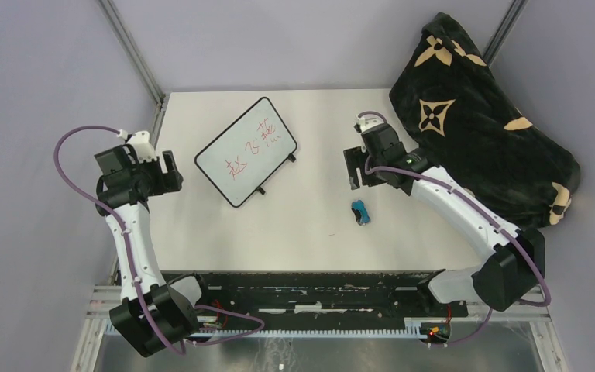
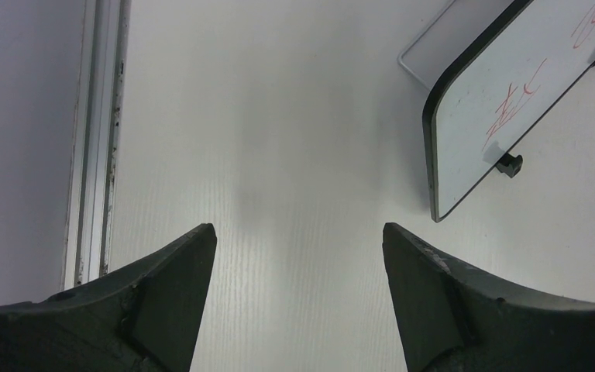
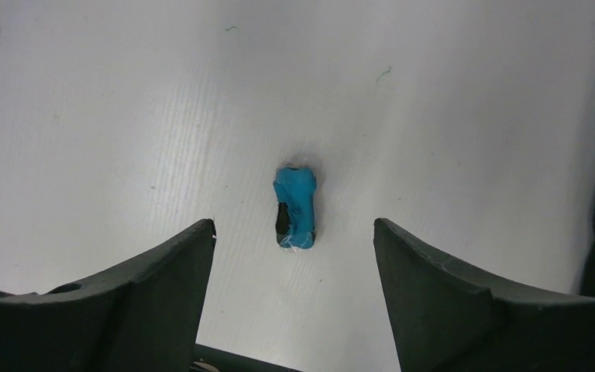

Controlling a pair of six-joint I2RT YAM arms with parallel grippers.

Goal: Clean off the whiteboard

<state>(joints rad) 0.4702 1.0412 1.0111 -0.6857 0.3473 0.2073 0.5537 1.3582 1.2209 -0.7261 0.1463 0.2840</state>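
The whiteboard (image 1: 245, 151) lies tilted on the far left part of the white table, with red handwriting on it. In the left wrist view the whiteboard (image 2: 511, 101) shows at the top right, one corner and a black foot visible. A small blue-and-black eraser (image 1: 361, 211) lies on the table right of centre. My left gripper (image 1: 172, 171) hovers left of the board, open and empty (image 2: 296, 229). My right gripper (image 1: 352, 167) hangs just beyond the eraser, also open and empty (image 3: 293, 222). The eraser (image 3: 298, 194) lies on the table below, just ahead of its fingertips.
A black blanket with beige flower prints (image 1: 472, 116) is heaped at the table's right side, close to the right arm. A metal frame rail (image 2: 93, 155) runs along the table's left edge. A black bar (image 1: 302, 283) spans the near edge between the arm bases.
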